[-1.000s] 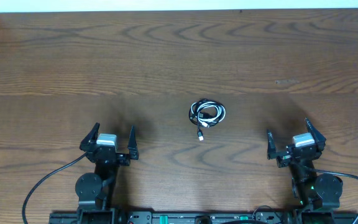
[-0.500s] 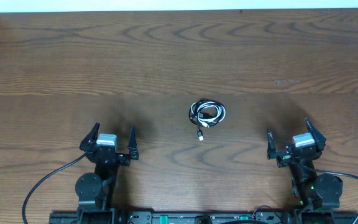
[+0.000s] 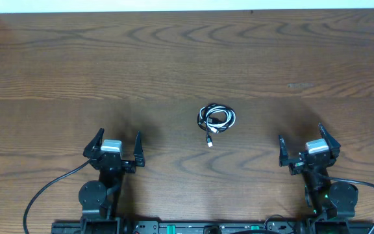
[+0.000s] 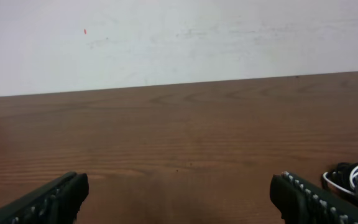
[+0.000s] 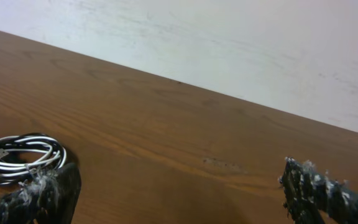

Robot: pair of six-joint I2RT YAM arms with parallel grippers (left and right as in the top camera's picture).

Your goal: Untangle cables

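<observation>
The white and black cables (image 3: 216, 119) lie coiled together in one small bundle at the middle of the wooden table, with a plug end pointing toward the front. The bundle shows at the right edge of the left wrist view (image 4: 356, 180) and at the lower left of the right wrist view (image 5: 20, 158). My left gripper (image 3: 117, 147) is open and empty, front left of the bundle. My right gripper (image 3: 302, 145) is open and empty, front right of it. Both are well apart from the cables.
The wooden table (image 3: 187, 58) ends at a white wall along the far edge. The arms' thick black wires (image 3: 50, 188) run along the front edge near the bases.
</observation>
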